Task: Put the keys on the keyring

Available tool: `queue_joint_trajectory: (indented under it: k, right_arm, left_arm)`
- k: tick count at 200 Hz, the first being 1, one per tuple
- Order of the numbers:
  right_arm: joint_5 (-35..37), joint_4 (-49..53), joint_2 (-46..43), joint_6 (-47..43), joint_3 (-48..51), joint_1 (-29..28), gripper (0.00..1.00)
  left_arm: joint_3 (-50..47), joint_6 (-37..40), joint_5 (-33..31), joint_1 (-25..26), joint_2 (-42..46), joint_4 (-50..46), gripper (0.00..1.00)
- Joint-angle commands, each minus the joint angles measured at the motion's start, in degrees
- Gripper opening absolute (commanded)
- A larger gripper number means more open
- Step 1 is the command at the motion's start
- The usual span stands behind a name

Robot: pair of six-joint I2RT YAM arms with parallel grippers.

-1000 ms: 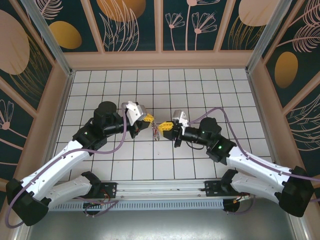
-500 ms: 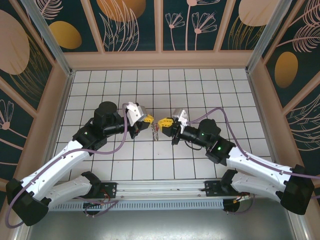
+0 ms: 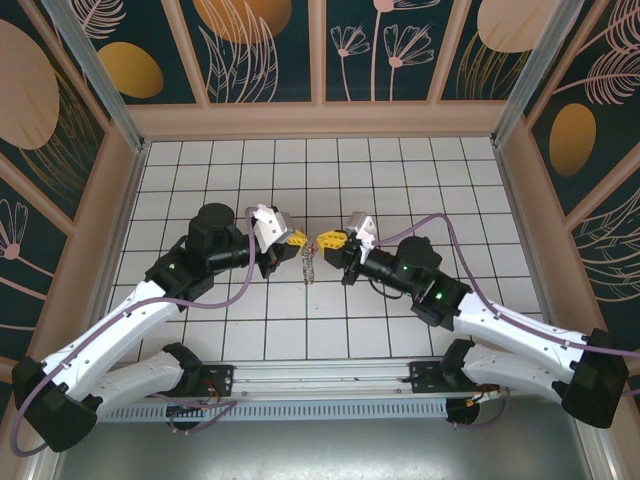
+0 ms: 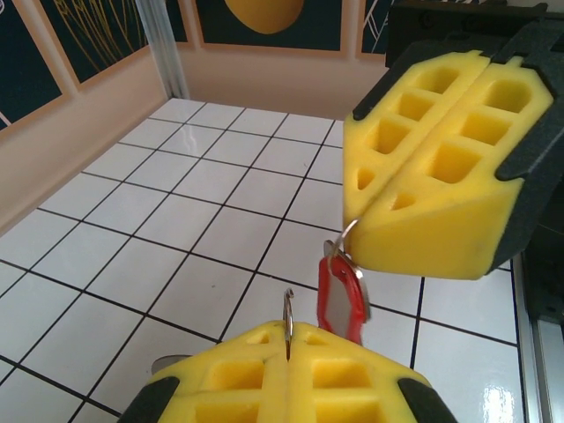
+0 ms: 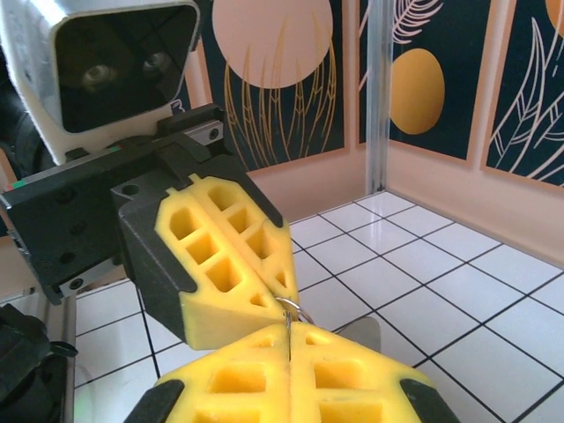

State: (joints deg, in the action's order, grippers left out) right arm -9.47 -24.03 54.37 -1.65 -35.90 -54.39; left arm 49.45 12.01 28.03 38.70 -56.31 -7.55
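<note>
— Where's the red-tagged key (image 4: 342,295)?
— Dangling from the clamped tips of the right gripper (image 4: 361,216), mid-table, just beside the left gripper (image 4: 287,348), which pinches the keyring (image 4: 287,310) wire.
— Room to move?
— Open all round; the edges of the table (image 3: 470,160) and the walls (image 3: 320,120) stand well apart from both grippers.

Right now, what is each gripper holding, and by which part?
Left gripper pinches the keyring by its thin wire; right gripper pinches the red-tagged key by the small loop at its top.
</note>
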Motion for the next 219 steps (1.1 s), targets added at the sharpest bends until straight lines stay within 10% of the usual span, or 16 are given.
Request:
queue_joint_trajectory:
  k: [1,219]
  right_arm:
    - [2.6,0.7,1.3,-1.4,-3.1,-0.5,0.0]
    - [0.7,-1.6,4.5,-1.8,-4.0,-1.5,0.0]
  left_arm:
    - [-0.1,1.1,0.4,0.2,0.4,0.7,0.0]
    - [-0.8,1.3,0.1,0.2,1.1,0.6,0.0]
